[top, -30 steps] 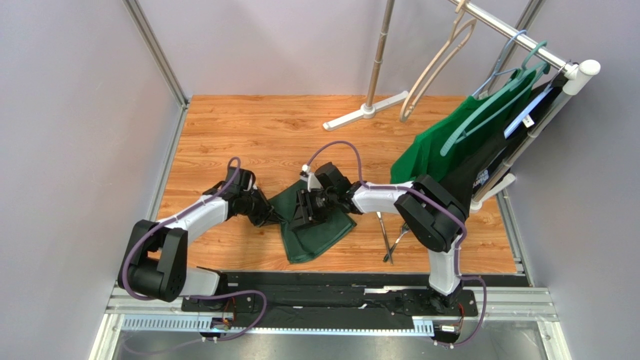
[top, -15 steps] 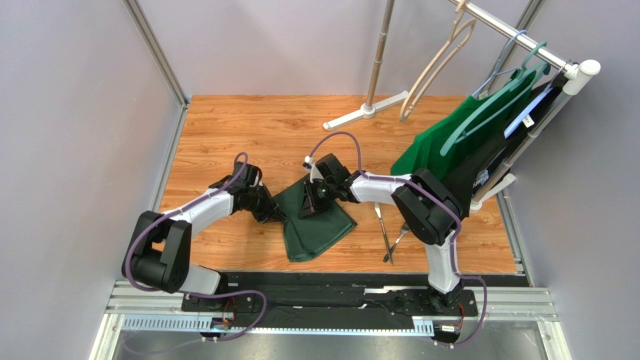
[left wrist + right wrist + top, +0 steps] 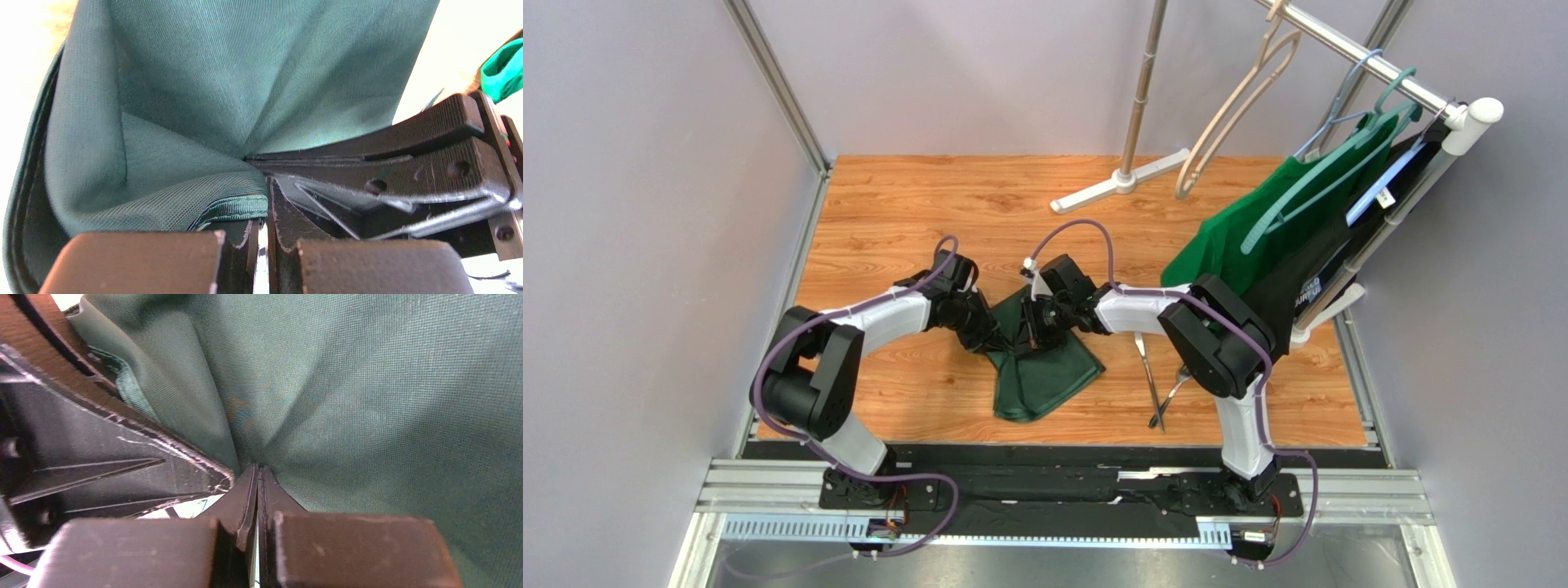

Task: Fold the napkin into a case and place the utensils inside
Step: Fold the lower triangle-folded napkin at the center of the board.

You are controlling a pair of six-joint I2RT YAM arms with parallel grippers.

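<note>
two hands are working one cloth here: the left hand (image 3: pixel 990 337) is clenched on the hemmed edge of the napkin (image 3: pixel 1048 377), and the right hand (image 3: pixel 1033 328) is clamped tight on a pinch of the same napkin just beside it, both at the napkin's left edge. the napkin is lying bunched and partly doubled over on the tabletop (image 3: pixel 891 221), its bulk trailing toward the arm bases. i'm reading this as the folding step, mid-fold, with no tidy pouch showing. the next move is calling for the right hand travelling off to the right while the left hand stays at the napkin's edge, laying it flat so that a flap and an open pocket are left. as for the case, it isn't formed, so nothing is sitting inside it: the utensils (image 3: pixel 1157 382) are lying bare on the tabletop, apart from the napkin on its right side.
</note>
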